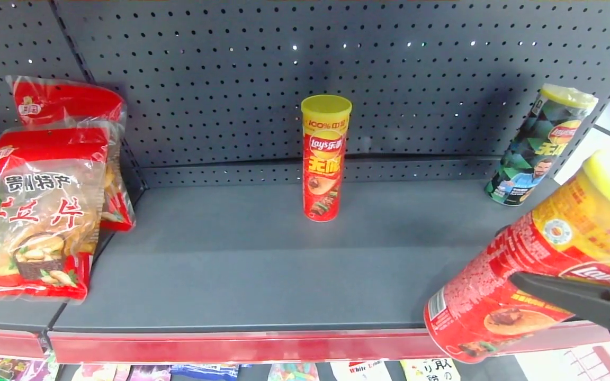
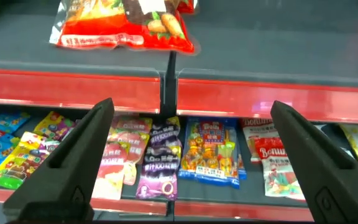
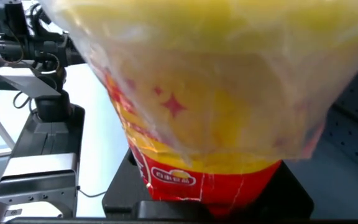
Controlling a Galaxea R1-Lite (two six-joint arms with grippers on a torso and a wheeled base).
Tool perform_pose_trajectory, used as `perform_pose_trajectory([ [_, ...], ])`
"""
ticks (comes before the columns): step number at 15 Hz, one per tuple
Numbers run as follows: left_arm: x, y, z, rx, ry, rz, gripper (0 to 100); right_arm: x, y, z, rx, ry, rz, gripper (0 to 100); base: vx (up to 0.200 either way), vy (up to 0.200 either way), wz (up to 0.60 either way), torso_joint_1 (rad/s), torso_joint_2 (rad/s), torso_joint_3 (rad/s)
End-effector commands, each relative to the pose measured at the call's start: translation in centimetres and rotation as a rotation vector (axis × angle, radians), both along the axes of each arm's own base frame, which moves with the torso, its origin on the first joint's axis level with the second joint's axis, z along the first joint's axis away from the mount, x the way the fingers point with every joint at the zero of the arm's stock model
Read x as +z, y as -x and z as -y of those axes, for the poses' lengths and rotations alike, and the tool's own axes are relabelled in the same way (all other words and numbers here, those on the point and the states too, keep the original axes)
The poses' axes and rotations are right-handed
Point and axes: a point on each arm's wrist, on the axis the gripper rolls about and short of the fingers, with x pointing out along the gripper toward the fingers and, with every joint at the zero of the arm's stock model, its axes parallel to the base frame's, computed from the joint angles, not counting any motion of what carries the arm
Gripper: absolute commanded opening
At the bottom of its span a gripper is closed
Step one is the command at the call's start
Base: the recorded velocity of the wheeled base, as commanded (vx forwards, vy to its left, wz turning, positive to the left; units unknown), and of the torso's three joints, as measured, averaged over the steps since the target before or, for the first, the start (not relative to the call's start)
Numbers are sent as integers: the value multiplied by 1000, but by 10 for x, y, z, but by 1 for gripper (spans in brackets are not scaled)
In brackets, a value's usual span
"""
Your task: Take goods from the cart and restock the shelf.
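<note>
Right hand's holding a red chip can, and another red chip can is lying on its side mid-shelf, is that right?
Not quite. The standing chip can at the middle of the shelf is upright on its base, not lying on its side, as the head view shows. The right hand does hold a tilted red chip can.

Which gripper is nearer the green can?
Right. The right gripper, holding a red can, is in front of the green can; the left gripper faces the snack bag.
</note>
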Motion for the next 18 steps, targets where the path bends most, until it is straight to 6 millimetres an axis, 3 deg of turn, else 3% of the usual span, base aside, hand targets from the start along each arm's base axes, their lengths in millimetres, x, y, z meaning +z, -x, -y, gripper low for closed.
perform_pose_trajectory([
  [1,0,0,0,0,1,-2,100,-2,1,0,1,2,-5,0,200,0,0,-22,-7,7],
  [13,0,0,0,0,-1,-2,100,-4,2,1,1,5,-14,0,17,0,0,0,0,0],
  [18,0,0,0,0,-1,-2,100,11,19,7,-3,-38,41,0,0,0,0,0,0,0],
])
